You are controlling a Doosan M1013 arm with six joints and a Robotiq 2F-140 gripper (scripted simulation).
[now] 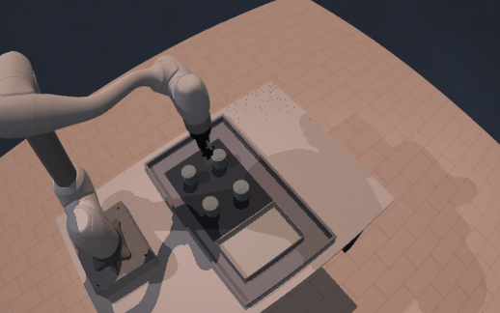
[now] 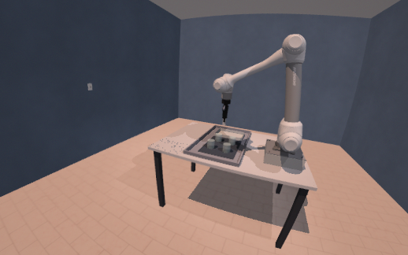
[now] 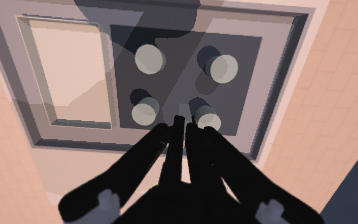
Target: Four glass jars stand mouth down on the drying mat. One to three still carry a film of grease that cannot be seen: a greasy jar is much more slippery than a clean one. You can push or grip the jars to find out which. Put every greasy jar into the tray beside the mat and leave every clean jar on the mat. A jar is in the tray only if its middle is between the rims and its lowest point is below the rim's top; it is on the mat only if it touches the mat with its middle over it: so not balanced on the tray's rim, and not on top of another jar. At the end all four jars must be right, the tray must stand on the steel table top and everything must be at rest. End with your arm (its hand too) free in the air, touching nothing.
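Note:
Four pale jars stand apart on the dark mat. The two farther from the tray are one beside the gripper and one on the arm-base side. The two nearer the tray are one and one. The tray lies beside the mat, with no jar in it. My gripper is shut, empty, above the jars.
A raised grey rim surrounds mat and tray. The arm's base block stands on the pale table outside it. Small dark specks mark the table's far corner. The arm's shadow crosses mat and tray.

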